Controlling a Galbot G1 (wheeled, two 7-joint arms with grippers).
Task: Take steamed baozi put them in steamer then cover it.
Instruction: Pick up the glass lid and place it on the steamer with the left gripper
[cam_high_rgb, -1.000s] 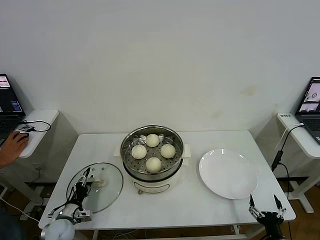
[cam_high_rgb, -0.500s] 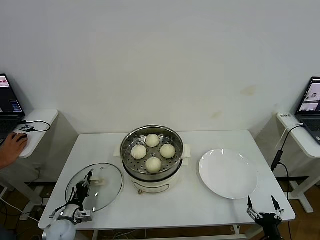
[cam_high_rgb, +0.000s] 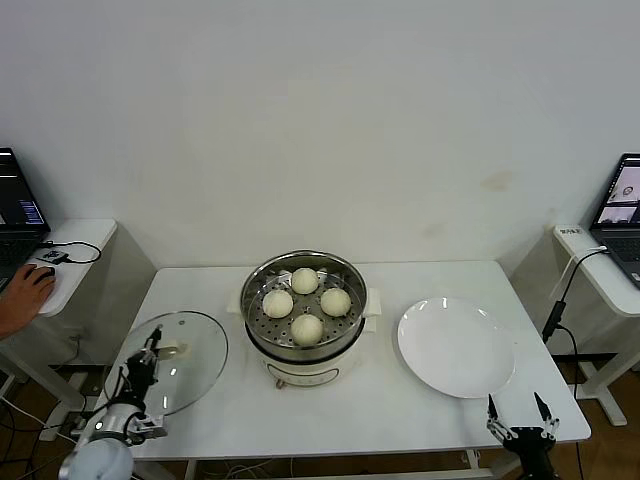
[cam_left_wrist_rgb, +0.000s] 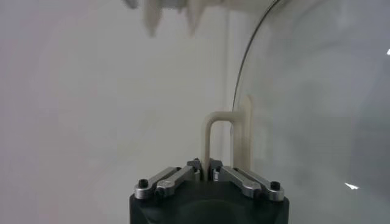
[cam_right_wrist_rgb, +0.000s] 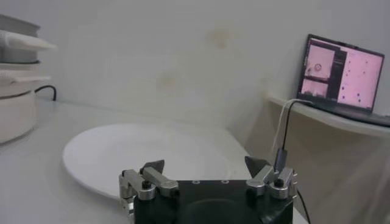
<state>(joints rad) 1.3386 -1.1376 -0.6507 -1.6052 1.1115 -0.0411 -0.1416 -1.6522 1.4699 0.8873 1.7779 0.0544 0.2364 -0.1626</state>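
We take the steamer (cam_high_rgb: 305, 318) as our landmark: it stands at the middle of the white surface (cam_high_rgb: 400, 400), its lid off. In its perforated basket we see all four steamed baozi (cam_high_rgb: 306, 304), one toward the wall, one toward us, and one on each side, close together.

To the left of the steamer and nearer to us, our left tool (cam_high_rgb: 140, 372) is clamped tight on the cream-white handle of the cover (cam_high_rgb: 170, 362). The glass cover sits tilted, its far edge raised, and reaches out past the surface's left edge. In the left wrist view the handle's loop (cam_left_wrist_rgb: 220, 140) stands pinched between the closed fingertips, with the cover's metal rim (cam_left_wrist_rgb: 244, 73) curving away beyond it.

To the right of the steamer lies a flat white plate (cam_high_rgb: 456, 347) with nothing on it. Our right tool (cam_high_rgb: 518, 428) hangs at the surface's near edge, beyond the plate from the steamer, its fingers spread wide and holding nothing; the right wrist view shows the plate (cam_right_wrist_rgb: 152, 161) just ahead of it.
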